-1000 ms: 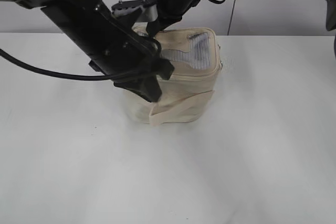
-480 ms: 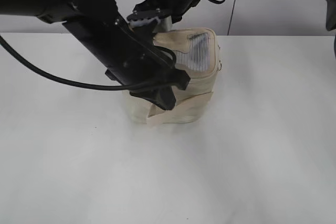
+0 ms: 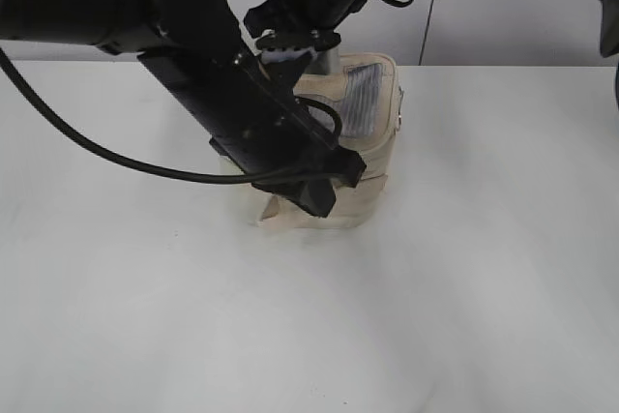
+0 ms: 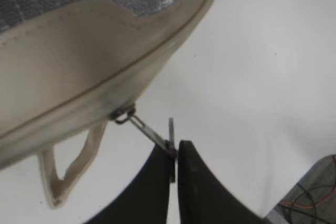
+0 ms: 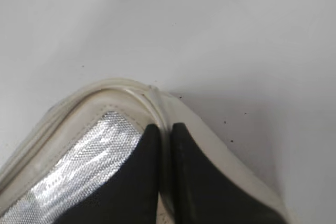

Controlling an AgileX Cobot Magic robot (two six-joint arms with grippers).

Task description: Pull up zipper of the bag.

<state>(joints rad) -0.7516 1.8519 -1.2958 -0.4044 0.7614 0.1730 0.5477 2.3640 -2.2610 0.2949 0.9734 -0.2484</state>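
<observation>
While our left claw (image 4: 174,156) is pinched tight on the little metal pull of the zipper (image 4: 149,132), the pull stretches taut from the slider at the rim of the bag (image 4: 79,77). Our right claw (image 5: 165,140) is squeezed nearly shut on a fold of the lid's edge at the far corner, with the grey mesh (image 5: 79,182) just beside its fingers, so we're basically holding the thing steady on one end and tugging on the other.

From the outside camera the bag (image 3: 372,157) sits about mid-table, mostly hidden behind the left arm, with the right arm reaching down onto its back edge.

Handling-wise, we'd guess this bag is light and floppy. It's soft fabric, and it looks ready to slide or tip if we pull without that second grip. The pull tab is thin, smooth metal, so it could slip out of the pads if the angle goes off. Best hold is probably right where we've got it, on the tab, pulling along the track rather than away from it.

The table (image 3: 484,287) is plain white and looks pretty slick. Behind it there's just a pale wall (image 3: 484,26), with some grey gear poking in at the top right corner.
</observation>
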